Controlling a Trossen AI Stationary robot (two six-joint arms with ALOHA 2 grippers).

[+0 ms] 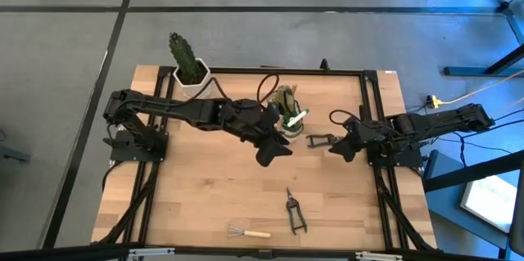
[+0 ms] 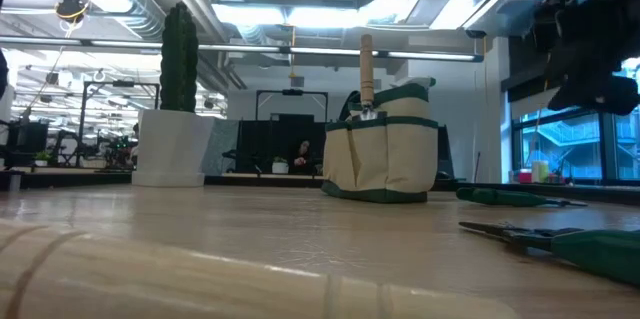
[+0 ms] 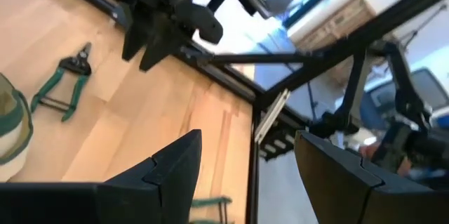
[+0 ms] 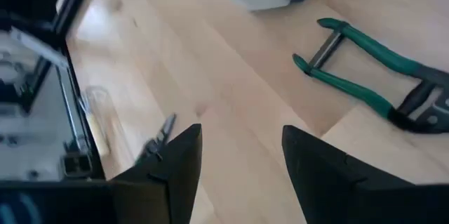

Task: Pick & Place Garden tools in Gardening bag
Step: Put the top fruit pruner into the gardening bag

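Observation:
The gardening bag (image 1: 286, 115) stands upright on the table's far middle, with a wooden-handled tool (image 2: 367, 71) sticking up out of it. Green-handled shears (image 1: 319, 139) lie flat just right of the bag. Dark snips (image 1: 295, 210) and a little wire rake (image 1: 248, 231) lie near the front edge. My left gripper (image 1: 274, 155) hangs open above the table just in front of the bag, nothing between its fingers (image 3: 175, 175). My right gripper (image 1: 337, 148) is open too, raised just right of the shears (image 4: 379, 76).
A cactus (image 1: 187, 55) in a white pot (image 1: 195, 79) stands at the table's far left corner. A dark frame (image 1: 372, 122) runs along the table's edges. Bare wood lies between the bag and the tools near the front edge.

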